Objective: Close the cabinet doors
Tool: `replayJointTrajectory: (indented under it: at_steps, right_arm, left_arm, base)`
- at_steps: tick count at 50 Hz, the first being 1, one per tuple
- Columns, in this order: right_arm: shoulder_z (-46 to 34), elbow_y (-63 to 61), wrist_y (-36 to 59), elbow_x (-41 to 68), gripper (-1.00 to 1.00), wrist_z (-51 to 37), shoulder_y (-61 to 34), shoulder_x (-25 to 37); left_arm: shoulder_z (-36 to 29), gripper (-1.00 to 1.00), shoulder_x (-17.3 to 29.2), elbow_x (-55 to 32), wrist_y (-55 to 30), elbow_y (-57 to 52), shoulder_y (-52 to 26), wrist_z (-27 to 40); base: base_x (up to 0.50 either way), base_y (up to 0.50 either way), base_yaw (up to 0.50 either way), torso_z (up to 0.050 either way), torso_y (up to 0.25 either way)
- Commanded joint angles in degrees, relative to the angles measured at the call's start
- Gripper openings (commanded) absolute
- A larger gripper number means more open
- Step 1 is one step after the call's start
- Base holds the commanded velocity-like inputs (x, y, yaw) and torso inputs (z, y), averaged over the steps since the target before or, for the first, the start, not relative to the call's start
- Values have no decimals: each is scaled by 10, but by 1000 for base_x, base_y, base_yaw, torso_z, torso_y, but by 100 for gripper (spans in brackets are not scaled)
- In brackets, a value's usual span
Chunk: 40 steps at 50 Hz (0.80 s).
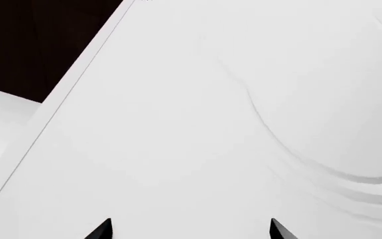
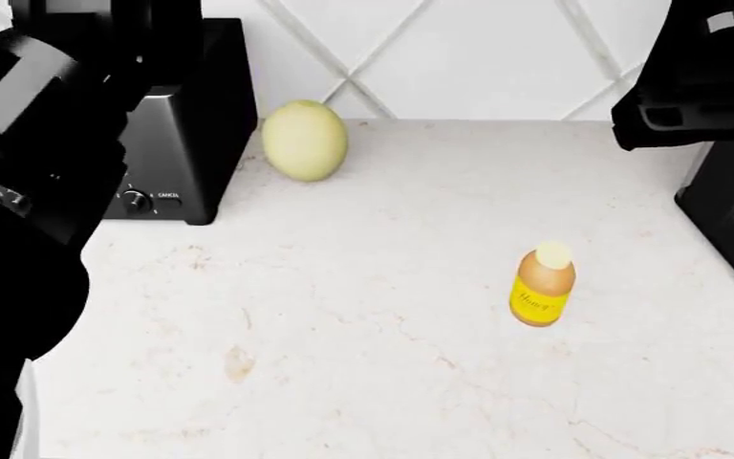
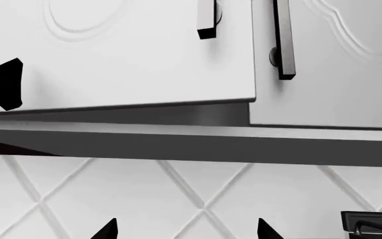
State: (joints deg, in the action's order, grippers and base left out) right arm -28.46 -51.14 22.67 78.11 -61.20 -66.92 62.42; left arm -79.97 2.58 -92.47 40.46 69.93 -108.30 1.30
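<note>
A white cabinet door (image 1: 198,114) with a raised curved moulding fills the left wrist view, its edge running beside a dark opening (image 1: 32,40). My left gripper (image 1: 191,231) is open close in front of this panel, nothing between its fingertips. From below, the right wrist view shows two white doors: the left door (image 3: 125,55) stands slightly ajar, forward of the right door (image 3: 337,64), which lies flat. Each carries a dark bar handle (image 3: 206,20). A black shape (image 3: 0,84) touches the ajar door's face. My right gripper (image 3: 183,231) hangs open below the cabinet, facing the tiled wall.
In the head view a marble counter (image 2: 367,363) holds a black toaster (image 2: 183,124), a pale yellow round fruit (image 2: 305,141) and a honey bottle (image 2: 543,285). A black appliance (image 2: 730,206) stands at the right. Both arms reach up out of view.
</note>
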Motion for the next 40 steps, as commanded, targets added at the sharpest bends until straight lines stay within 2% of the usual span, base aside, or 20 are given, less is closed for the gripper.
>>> replayJointTrajectory:
  at_steps: [1,16,24,40]
  right_arm:
    - [3,-4,-2,2,100,-1,-1,4]
    - [3,-5,-2,0,100,1,4,5]
    - [3,-3,-2,-3,100,3,6,3]
    - [5,-5,-1,-4,100,2,8,7]
  left_arm:
    - [-134,100,-26,-189,-633,34,46,-4]
    - [-178,100,-26,-221,-647,49,68,6]
    - [-277,100,-26,-305,-626,50,63,17]
    - [-286,100,-26,-279,-635,50,71,55]
  base:
    - [0,-4,-7,0,0]
    - [2,-1,-3,0,0]
    - [3,0,-3,0,0]
    - [2,0,-2,0,0]
